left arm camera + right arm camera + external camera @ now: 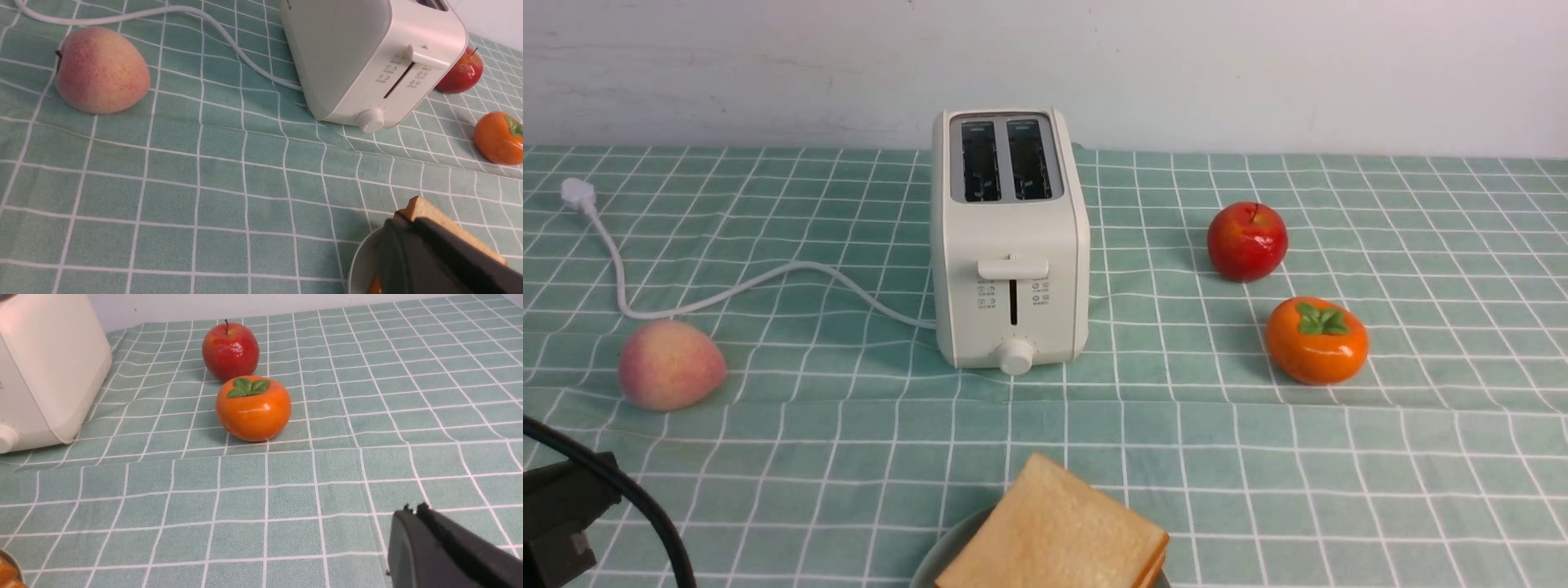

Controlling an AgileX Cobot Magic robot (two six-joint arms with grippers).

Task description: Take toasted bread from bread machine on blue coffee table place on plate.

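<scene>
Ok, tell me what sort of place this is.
Likely a staged breakfast table rather than a real kitchen: a toaster whose plug lies loose on the checked tablecloth, bread on a plate, and a glossy apple that looks like a prop.

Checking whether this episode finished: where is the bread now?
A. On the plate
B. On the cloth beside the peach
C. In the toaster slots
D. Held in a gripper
A: the bread lies stacked on the plate, and both slots of the toaster are empty.
</scene>
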